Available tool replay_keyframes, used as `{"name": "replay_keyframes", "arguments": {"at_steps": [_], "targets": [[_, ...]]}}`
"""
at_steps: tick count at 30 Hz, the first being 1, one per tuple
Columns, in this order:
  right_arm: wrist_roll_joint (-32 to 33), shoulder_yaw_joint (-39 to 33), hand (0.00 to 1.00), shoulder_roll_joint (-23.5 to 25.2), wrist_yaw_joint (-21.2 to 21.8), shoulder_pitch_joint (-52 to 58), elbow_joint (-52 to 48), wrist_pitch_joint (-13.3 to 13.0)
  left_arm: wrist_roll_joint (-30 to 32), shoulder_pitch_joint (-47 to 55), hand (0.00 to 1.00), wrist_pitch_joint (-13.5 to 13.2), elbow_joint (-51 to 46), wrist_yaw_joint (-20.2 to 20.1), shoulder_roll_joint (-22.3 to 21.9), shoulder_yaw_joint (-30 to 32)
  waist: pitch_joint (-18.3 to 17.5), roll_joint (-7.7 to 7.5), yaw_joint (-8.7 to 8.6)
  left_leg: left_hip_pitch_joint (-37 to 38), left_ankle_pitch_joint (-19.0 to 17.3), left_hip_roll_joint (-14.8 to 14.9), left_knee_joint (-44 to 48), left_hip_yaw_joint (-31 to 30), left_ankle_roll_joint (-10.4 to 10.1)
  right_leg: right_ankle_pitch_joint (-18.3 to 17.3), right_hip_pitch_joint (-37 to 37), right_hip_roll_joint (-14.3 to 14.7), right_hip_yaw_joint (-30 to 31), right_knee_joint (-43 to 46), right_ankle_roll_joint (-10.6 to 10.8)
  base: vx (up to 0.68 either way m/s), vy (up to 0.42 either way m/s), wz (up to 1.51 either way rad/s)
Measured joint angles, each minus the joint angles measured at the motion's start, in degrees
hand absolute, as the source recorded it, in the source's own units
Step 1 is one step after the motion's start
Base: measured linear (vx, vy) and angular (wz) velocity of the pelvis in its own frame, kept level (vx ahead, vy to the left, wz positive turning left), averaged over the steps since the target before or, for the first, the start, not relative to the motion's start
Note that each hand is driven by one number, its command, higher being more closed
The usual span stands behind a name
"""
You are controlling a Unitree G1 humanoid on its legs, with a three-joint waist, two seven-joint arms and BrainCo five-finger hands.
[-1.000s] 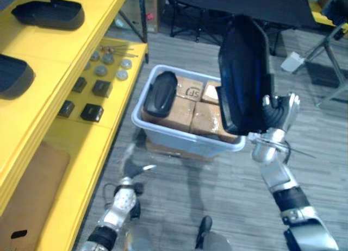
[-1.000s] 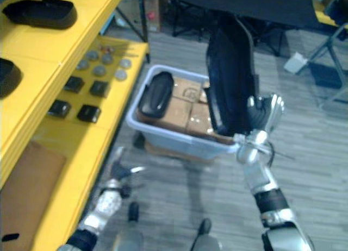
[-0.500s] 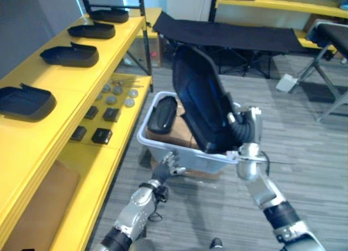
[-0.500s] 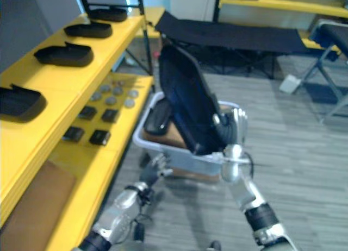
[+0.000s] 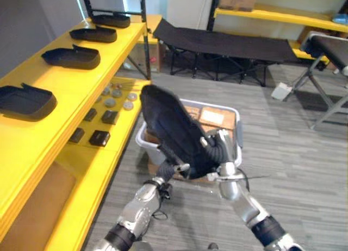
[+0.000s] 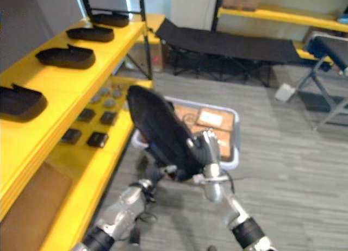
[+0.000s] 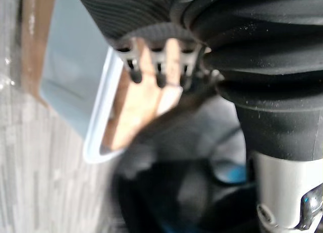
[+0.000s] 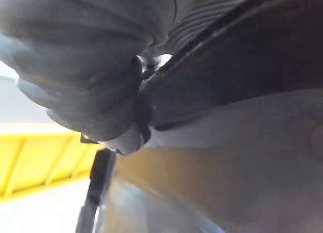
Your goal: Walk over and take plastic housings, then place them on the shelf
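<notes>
Black housing [image 5: 168,129] gripped in the right hand [image 5: 217,150], tilted over the bin [image 5: 237,132].
The housing was a long, matte black shell, its rounded upper end leaning toward the yellow shelf [image 5: 38,137]. The right hand was curled round its lower end; the left hand [image 5: 165,177], fingers straight, reached its lower edge from beneath. It hung above the grey bin of boxes [image 5: 213,117], and other housings [image 5: 71,56] lay on the shelf.
</notes>
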Motion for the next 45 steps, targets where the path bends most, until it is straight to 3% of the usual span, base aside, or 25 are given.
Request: {"name": "replay_keyframes", "arguments": {"at_steps": [6, 14, 15, 26, 36, 37, 41, 43, 45], "targets": [[0.01, 0.47, 1.00, 0.58, -0.14, 0.74, 0.78, -0.44, -5.06, -0.53, 0.00, 0.07, 1.13, 1.70, -0.53, 0.07, -0.02, -0.03, 0.03, 0.01, -0.07, 0.01, 0.00, -0.02, 0.12, -0.01, 0.00, 0.00, -0.02, 0.02, -0.01, 0.00, 0.000, 0.00], [0.02, 1.55, 1.00, 2.12, -1.54, 2.17, 2.05, -0.74, -18.03, -0.70, 0.00, 2.42, 1.14, 2.30, -0.91, 1.80, -0.72, -1.10, 0.04, -0.02, 0.00, 0.00, -0.01, 0.01, -0.02, -0.03, -0.05, -0.02, -0.03, 0.01, -0.04, 0.00, 0.000, 0.00], [0.02, 1.59, 1.00, 2.28, -1.60, 2.19, 2.05, -1.02, -18.99, -0.70, 1.00, 2.42, 1.14, 2.29, -0.96, 2.06, -0.74, -1.14, 0.04, -0.02, 0.00, 0.00, -0.01, 0.01, -0.02, -0.03, -0.05, -0.02, -0.04, 0.01, -0.04, 0.00, 0.000, 0.00], [0.08, 2.27, 1.00, 3.18, -3.19, 2.36, 2.29, -1.06, -26.63, -0.71, 1.00, 3.68, 1.69, 1.96, -2.74, 3.87, -0.94, -1.44, 0.07, 0.04, 0.04, 0.02, 0.00, -0.03, -0.07, -0.02, 0.01, -0.01, -0.15, 0.00, -0.05, 0.00, 0.000, 0.00], [0.36, 3.82, 1.00, 4.47, -3.81, 2.35, 2.34, -2.20, -29.19, -0.85, 1.00, 0.91, 3.55, 1.96, -2.78, 3.67, -1.24, -1.88, 0.02, 0.01, 0.04, 0.01, 0.00, -0.02, -0.07, -0.02, 0.02, -0.03, -0.29, -0.05, -0.05, 0.00, 0.000, 0.00], [1.10, 3.82, 0.00, 4.49, -3.77, 2.34, 2.34, -3.00, -29.06, -0.85, 1.00, -0.59, 3.55, 1.95, -2.78, 3.11, -1.31, -1.99, 0.01, -0.01, 0.04, 0.01, 0.00, -0.02, -0.07, -0.02, 0.02, -0.05, -0.39, -0.07, -0.05, 0.00, 0.000, 0.00], [3.45, 3.79, 0.00, 4.47, -3.18, 2.37, 2.34, -5.51, -27.14, -0.85, 1.00, -3.11, 3.53, 1.81, -2.78, 2.33, -1.41, -2.13, 0.01, -0.01, 0.04, 0.00, 0.00, -0.04, -0.07, -0.03, 0.09, -0.07, -0.57, -0.11, -0.05, 0.00, 0.000, 0.00], [7.21, 3.79, 0.00, 4.41, -0.99, 2.76, 2.35, -6.54, -19.55, -0.84, 1.00, -5.52, 3.41, 3.04, -2.78, 3.06, -1.41, -2.13, 0.02, -0.02, 0.04, 0.00, 0.00, -0.11, -0.07, -0.02, 0.15, -0.07, -0.73, -0.11, -0.05, 0.00, 0.000, 0.00], [8.56, 3.80, 0.00, 4.44, -0.09, 3.39, 2.32, -6.74, -14.46, -0.82, 1.00, -6.32, 2.50, 4.74, -2.78, 4.28, -1.41, -2.13, 0.07, -0.07, 0.04, 0.00, 0.00, -0.23, -0.07, -0.03, 0.18, -0.06, -0.87, -0.11, -0.05, 0.00, 0.000, 0.00]]}}
